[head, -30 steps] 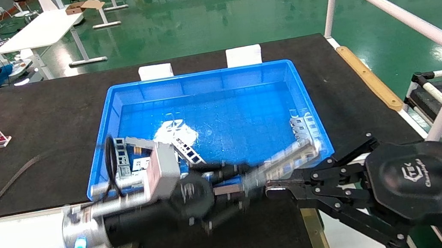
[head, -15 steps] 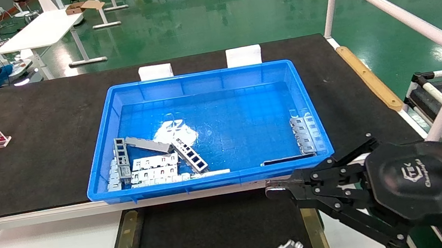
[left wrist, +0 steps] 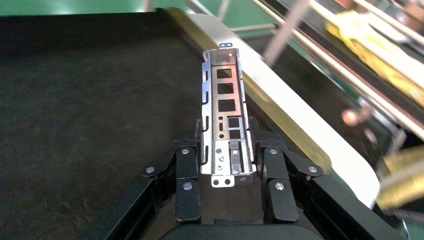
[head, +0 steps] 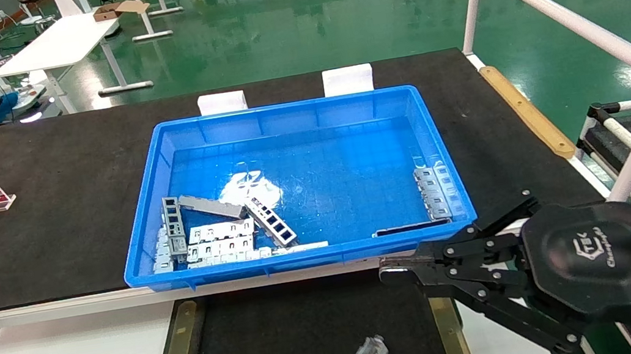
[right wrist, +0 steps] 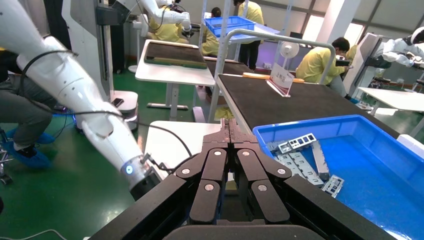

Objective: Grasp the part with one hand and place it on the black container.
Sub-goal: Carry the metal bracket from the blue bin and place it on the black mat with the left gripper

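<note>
The left pincer (left wrist: pixel 224 150) is gripping the part (left wrist: pixel 223 107) by its near end, the long axis running straight out from the fingers, and is hanging over the black container (head: pixel 312 325) with the part's far end reaching toward the tray's brass side strip (left wrist: pixel 272 100). The right pincer (head: pixel 394 272), fingers together and holding nothing, is idling beside the blue bin (head: pixel 289 119), the farther of the two arms from the part.

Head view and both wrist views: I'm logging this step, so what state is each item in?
Silver-grey metal channel bracket: clamped in the left end effector, above the matte black tray.
Right end effector: shut, empty, beside the blue plastic bin.
Blue plastic bin: open, holding loose metal parts.
</note>
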Available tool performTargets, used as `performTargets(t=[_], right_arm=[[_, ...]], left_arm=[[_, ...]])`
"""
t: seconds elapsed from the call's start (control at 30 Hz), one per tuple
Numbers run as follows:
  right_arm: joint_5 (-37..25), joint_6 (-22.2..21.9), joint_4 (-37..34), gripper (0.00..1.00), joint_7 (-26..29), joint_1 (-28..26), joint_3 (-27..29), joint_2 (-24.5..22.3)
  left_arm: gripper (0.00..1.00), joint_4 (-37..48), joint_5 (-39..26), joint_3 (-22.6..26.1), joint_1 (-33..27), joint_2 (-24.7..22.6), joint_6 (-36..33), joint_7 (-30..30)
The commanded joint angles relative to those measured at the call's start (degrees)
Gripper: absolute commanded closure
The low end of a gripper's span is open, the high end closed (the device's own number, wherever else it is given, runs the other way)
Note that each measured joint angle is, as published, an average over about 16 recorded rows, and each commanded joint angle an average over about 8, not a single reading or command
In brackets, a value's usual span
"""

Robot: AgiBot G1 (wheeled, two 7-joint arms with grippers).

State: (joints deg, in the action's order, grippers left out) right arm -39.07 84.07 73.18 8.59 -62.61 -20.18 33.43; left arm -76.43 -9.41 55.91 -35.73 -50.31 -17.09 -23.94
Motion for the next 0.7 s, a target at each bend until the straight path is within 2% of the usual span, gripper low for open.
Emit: performTargets(t=[0.03,0.37,0.7], right_arm=[[0.00,0.00,0.00,1.00,0.00,0.00,0.00,0.00],[0.01,0.00,0.00,1.00,-0.01,0.00,-0.01,0.00],[0.01,-0.01,0.00,1.00,-0.01,-0.01,-0.02,-0.01]], left_arm=[[1.00,0.08,1.36,-2.58,2.31,-2.13,2.68,-1.58],[1.00,0.50,2.38,-14.45,9.47,-12.79,11.73,-6.88],[1.00,3.34,0.33,-22.67,11.08,-23.36,18.54,-9.77]])
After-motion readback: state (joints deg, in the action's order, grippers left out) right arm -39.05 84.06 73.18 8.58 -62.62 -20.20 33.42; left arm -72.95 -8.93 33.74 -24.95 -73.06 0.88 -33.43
